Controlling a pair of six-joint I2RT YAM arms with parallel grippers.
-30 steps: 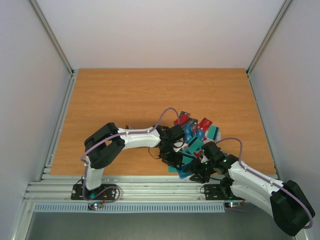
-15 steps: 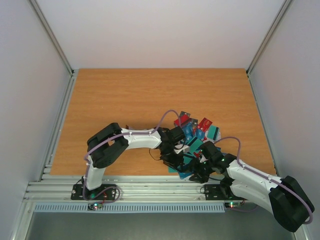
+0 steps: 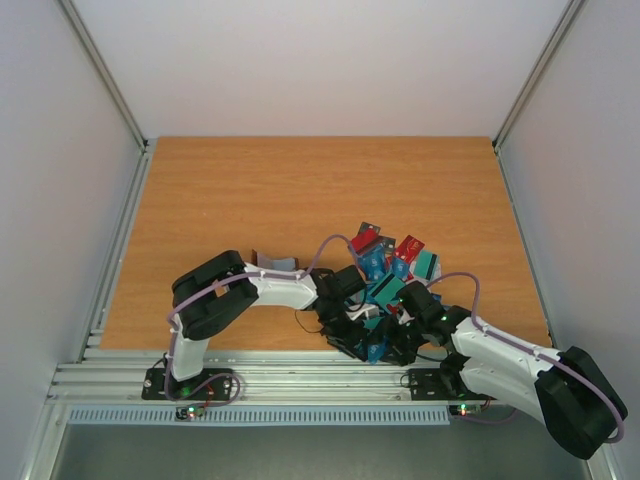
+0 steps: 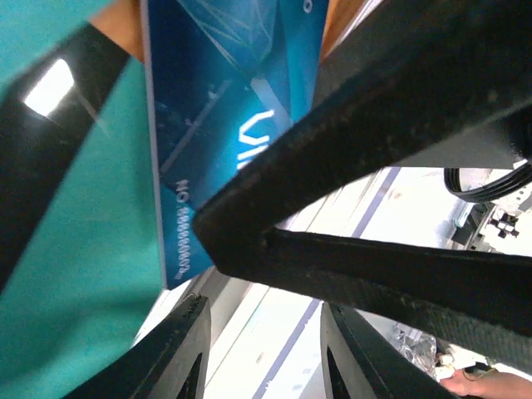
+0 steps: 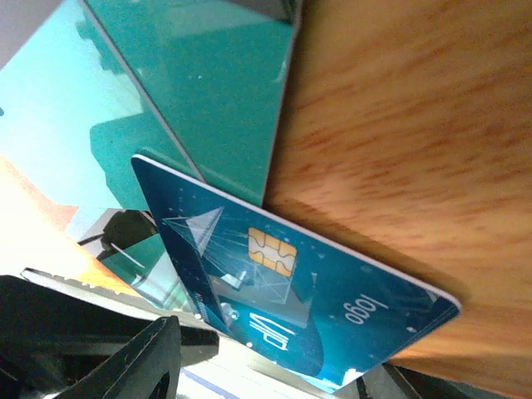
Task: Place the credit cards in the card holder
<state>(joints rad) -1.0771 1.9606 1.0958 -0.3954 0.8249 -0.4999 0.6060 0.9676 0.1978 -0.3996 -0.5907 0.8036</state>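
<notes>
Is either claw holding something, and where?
Cannot tell for sure: the blue card's edge sits between the right gripper's fingers, but no firm pinch shows.

"logo" printed on blue card (image 5: 316,291) (beside chip (image 5: 272,252))

The table (image 3: 250,190) shows orange-brown wood grain under a smooth, low-sheen finish. On the table, the cards (image 3: 400,255) are thin, glossy plastic. The blue card (image 5: 291,283) catches the light and carries a gold metallic chip (image 5: 272,252) and a white edge. The teal card (image 5: 208,91) touching it is plain and glossy enough to mirror shapes. A black finger (image 4: 391,274) over the table looks grainy and matt, like rough plastic. The arms (image 3: 280,285) wear smooth white plastic shells with matt black joints. Along the table's near edge run rails (image 3: 300,380) of dull silver metal. The walls (image 3: 320,60) behind the table are flat, matt white.
</notes>
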